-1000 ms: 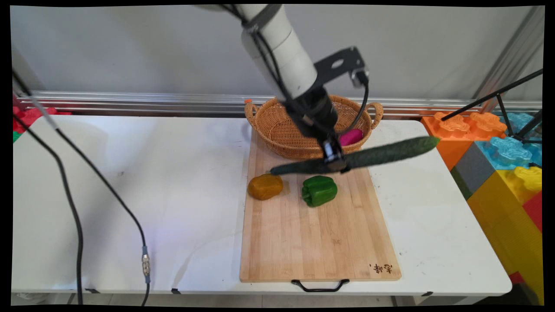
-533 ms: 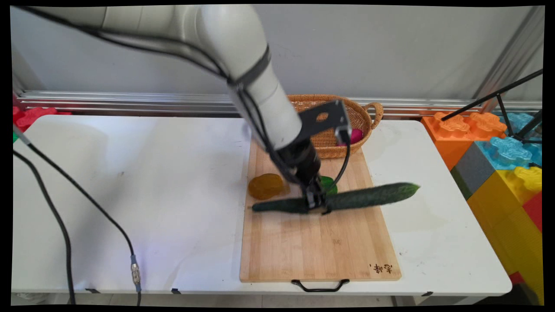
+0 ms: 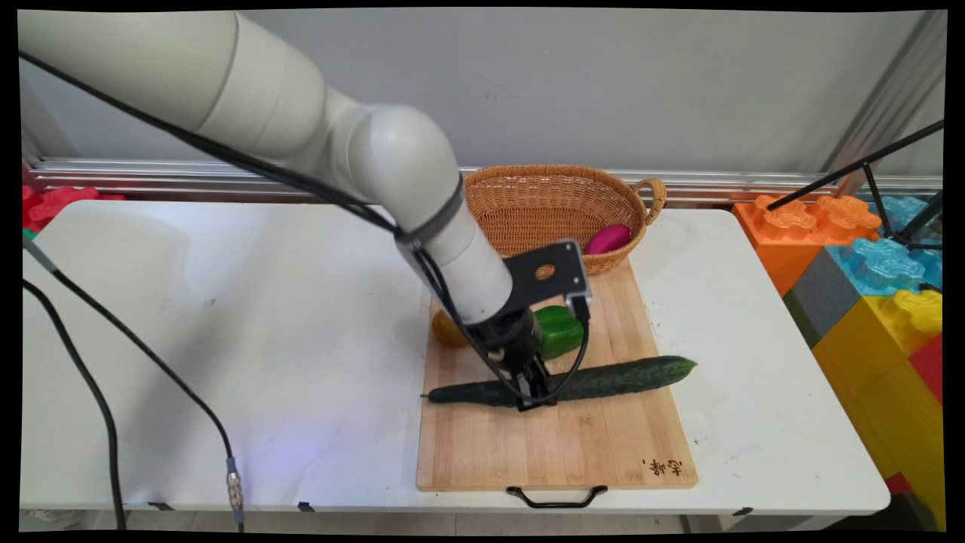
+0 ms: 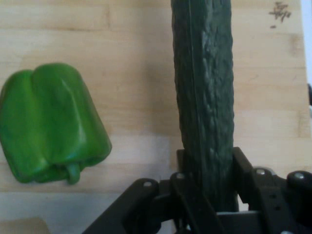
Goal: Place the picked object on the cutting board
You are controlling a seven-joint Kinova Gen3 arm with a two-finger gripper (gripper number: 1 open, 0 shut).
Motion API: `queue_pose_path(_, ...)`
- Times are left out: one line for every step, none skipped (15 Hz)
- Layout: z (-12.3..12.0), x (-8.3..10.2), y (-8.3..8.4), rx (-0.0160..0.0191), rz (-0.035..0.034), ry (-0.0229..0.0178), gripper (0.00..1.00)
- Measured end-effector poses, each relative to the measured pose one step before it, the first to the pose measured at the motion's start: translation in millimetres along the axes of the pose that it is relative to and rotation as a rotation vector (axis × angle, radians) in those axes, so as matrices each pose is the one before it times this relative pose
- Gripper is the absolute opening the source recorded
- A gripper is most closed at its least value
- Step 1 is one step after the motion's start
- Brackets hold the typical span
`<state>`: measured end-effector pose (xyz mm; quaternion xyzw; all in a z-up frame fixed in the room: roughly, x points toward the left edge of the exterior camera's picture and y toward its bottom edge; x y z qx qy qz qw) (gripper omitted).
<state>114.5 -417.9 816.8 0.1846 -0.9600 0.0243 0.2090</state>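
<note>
White table [image 3: 226,317] | jaws clamp cucumber [image 3: 603,381] lying on cutting board [image 3: 558,445] | risk: long ends overhang, could roll into green pepper [image 4: 48,122].

A long, dark green cucumber [image 3: 573,383] with bumpy skin lies nearly flat across the wooden cutting board [image 3: 558,445], its right end poking just past the board's edge. The black claw [image 3: 534,392] is clamped around it near the middle. Just behind it sits a glossy green bell pepper [image 4: 51,122], on its side.
</note>
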Motion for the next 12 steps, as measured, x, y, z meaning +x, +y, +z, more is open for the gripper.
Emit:
queue_pose_path(3.3,-1.86,0.91,0.00355,-0.00191,-0.0014,0.0)
queue_pose_path(4.43,-2.75,1.44,0.00397,-0.00295,-0.00211,0.0)
queue_pose_path(4.68,-2.76,1.52,0.00395,-0.0026,-0.00214,0.0)
queue_pose_path(4.02,-2.09,1.57,0.00248,-0.00128,-0.0016,0.0)
queue_pose_path(2.94,-1.86,1.26,0.00168,-0.00069,-0.00244,0.0)
queue_pose_path(2.04,-1.33,0.94,0.00085,-0.00002,-0.00217,0.0)
queue_pose_path(2.21,-1.06,0.64,0.00355,0.00046,0.0002,1.0)
queue_pose_path(1.58,-0.25,0.31,0.00244,0.00066,-0.00004,1.0)
queue_pose_path(0.82,-0.15,0.13,0.00163,-0.00038,0.00016,1.0)
queue_pose_path(0.85,-0.07,0.19,0.00175,-0.003,0.00024,1.0)
queue_pose_path(0.48,0.15,0.01,0.001,-0.00459,0.00047,1.0)
queue_pose_path(-0.67,1.14,-0.49,0.00124,-0.00532,0.00196,1.0)
